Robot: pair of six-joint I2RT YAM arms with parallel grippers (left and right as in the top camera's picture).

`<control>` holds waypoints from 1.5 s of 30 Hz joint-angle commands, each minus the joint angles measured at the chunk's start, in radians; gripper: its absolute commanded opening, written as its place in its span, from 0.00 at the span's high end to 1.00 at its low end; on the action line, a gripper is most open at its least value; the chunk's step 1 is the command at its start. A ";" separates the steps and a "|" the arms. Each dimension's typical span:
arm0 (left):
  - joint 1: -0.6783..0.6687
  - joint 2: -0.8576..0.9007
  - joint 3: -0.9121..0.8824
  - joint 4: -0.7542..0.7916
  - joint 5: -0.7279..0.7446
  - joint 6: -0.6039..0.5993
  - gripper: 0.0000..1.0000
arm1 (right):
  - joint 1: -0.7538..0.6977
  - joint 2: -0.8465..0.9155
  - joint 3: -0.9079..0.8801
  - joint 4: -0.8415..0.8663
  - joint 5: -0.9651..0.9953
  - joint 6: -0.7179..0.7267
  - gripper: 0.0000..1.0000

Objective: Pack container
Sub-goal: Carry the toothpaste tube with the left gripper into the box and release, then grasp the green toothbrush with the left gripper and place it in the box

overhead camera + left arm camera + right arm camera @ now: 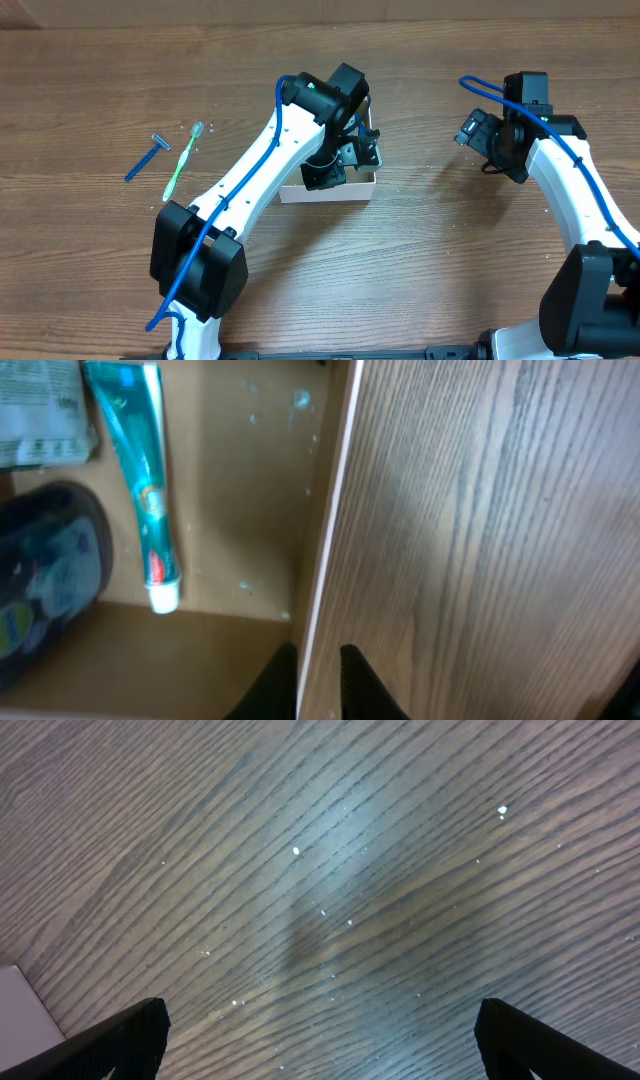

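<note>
The container [328,192], a shallow white box, lies mid-table, mostly hidden under my left arm. My left gripper [347,155] is over its front edge. In the left wrist view the jaws [318,652] are slightly open above the box's thin white wall [327,530], one finger inside and one outside. On the brown floor [240,490] lie a teal toothpaste tube [140,470], a dark rounded item [45,570] and a printed packet [40,410]. My right gripper [475,130] is open and empty over bare table [320,1020], to the right of the box.
A blue razor [148,157] and a green toothbrush [182,160] lie on the wooden table to the left of the box. A white corner [18,1005] shows at the lower left of the right wrist view.
</note>
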 commanded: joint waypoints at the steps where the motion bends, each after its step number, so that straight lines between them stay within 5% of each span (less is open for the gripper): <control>1: 0.002 -0.025 0.202 -0.024 -0.032 -0.189 0.56 | 0.000 0.006 0.023 0.003 0.010 0.001 0.00; 2: 0.014 -0.025 0.257 -0.024 -0.086 -0.296 0.41 | 0.000 0.006 0.023 0.003 0.010 0.001 0.00; 6: 0.129 -0.025 0.299 -0.044 -0.164 -0.534 0.32 | 0.000 0.006 0.023 0.003 0.010 0.001 0.00; 7: 0.181 -0.025 0.298 -0.060 -0.112 -0.562 0.00 | 0.000 0.006 0.023 0.003 0.010 0.001 0.00; 9: 0.304 -0.025 0.298 -0.073 0.028 -0.577 0.00 | 0.000 0.006 0.023 0.003 0.010 0.001 0.00; 17: 0.657 -0.025 0.016 0.035 0.080 -0.664 0.00 | 0.000 0.006 0.023 0.003 0.010 0.001 0.00; 26: 0.673 -0.023 -0.396 0.427 0.053 -0.666 0.00 | 0.000 0.006 0.023 0.003 0.010 0.001 0.00; 31: 0.674 -0.022 -0.423 0.515 -0.062 -0.628 0.00 | 0.000 0.006 0.023 0.003 0.010 0.001 0.00; 42: 0.674 0.010 -0.566 0.723 -0.076 -0.587 0.00 | 0.000 0.006 0.023 0.003 0.010 0.001 0.00; 45: 0.674 0.045 -0.567 0.731 -0.060 -0.588 0.20 | 0.000 0.006 0.023 0.003 0.010 0.001 0.00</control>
